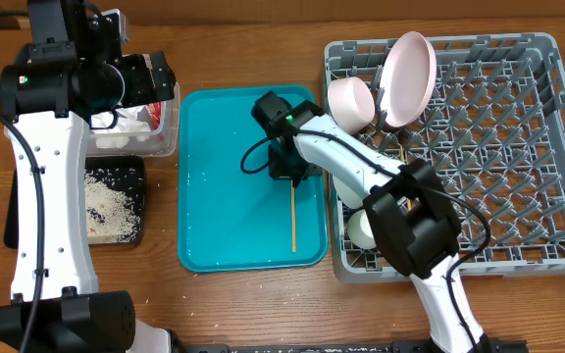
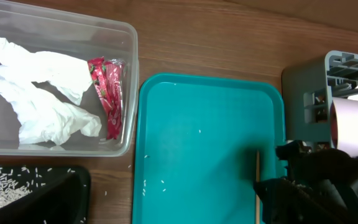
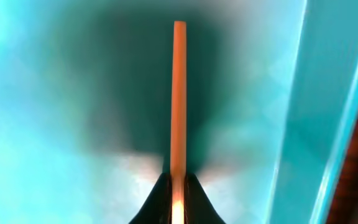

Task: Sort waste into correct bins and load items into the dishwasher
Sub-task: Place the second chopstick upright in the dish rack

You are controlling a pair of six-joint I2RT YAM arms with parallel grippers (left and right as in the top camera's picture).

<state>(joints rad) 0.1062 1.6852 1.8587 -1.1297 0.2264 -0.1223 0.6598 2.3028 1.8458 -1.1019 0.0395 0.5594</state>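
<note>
My right gripper (image 1: 288,169) (image 3: 178,179) is shut on the end of a wooden chopstick (image 3: 179,93) (image 1: 293,221) low over the teal tray (image 1: 229,196); the chopstick also shows in the left wrist view (image 2: 257,180). The pink plate (image 1: 407,76), pink bowl (image 1: 351,102) and white cup (image 1: 363,229) sit in the grey dish rack (image 1: 518,186). The grey-green bowl is mostly hidden. The napkin (image 2: 42,93) and red wrapper (image 2: 107,93) lie in the clear tub (image 2: 131,74). Rice fills the black tray (image 1: 116,201). My left gripper (image 1: 150,78) hovers over the tub; its jaws do not show.
A few rice grains (image 2: 199,131) lie scattered on the teal tray and on the wood beside the black tray. The rack's right half holds only upright pegs. The right arm stretches from the front across the rack's left edge.
</note>
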